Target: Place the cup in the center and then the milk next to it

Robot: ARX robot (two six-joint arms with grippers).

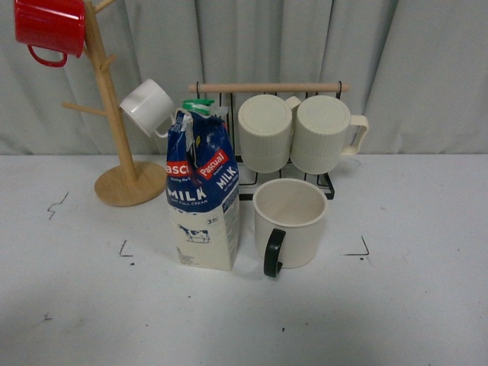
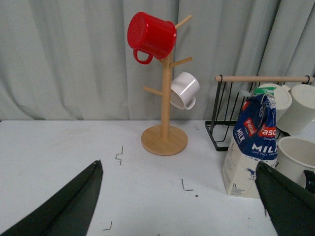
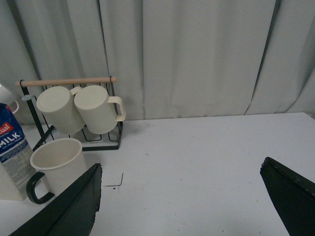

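From where I stand the job looks done. The milk (image 1: 202, 194) stands upright left of middle, between the corner marks on the table (image 1: 412, 305); the cup (image 1: 290, 223) sits just beside it on the right, handle forward. Both grippers (image 2: 179, 196) (image 3: 179, 196) hang back with jaws spread wide, holding nothing.

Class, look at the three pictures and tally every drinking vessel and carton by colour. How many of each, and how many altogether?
Red: 1, the red mug on the wooden tree.
White: 1, the small white cup on the same tree.
Cream: 3, two ribbed mugs on the rack and the cup with the black handle.
Blue and cream: 1, the milk.
Total: 6.
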